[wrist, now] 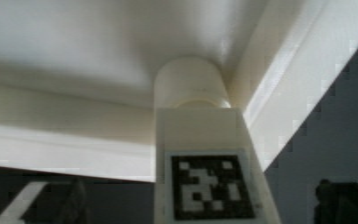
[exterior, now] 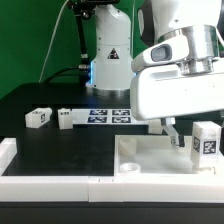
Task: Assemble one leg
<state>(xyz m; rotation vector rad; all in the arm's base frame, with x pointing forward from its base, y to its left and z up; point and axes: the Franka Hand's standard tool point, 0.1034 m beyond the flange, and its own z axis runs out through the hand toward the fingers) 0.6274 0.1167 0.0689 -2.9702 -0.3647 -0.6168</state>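
In the wrist view a white leg [wrist: 201, 150] with a black-and-white tag stands between my fingers. Its far end sits at a rounded inner corner of the white tray [wrist: 87, 60]. My gripper [wrist: 190, 205] is open, with a gap between the leg and each dark finger [wrist: 345, 198]. In the exterior view the gripper [exterior: 180, 138] hangs low over the tray [exterior: 150, 160] at the exterior view's right. A tagged leg [exterior: 207, 140] stands upright on the tray right beside the fingers. Two more legs [exterior: 38, 117] [exterior: 66, 118] lie on the black table at the exterior view's left.
The marker board [exterior: 110, 115] lies at the table's middle back, in front of the arm's base [exterior: 108, 60]. A low white wall [exterior: 50, 185] runs along the front edge, with a side wall running back at the exterior view's left.
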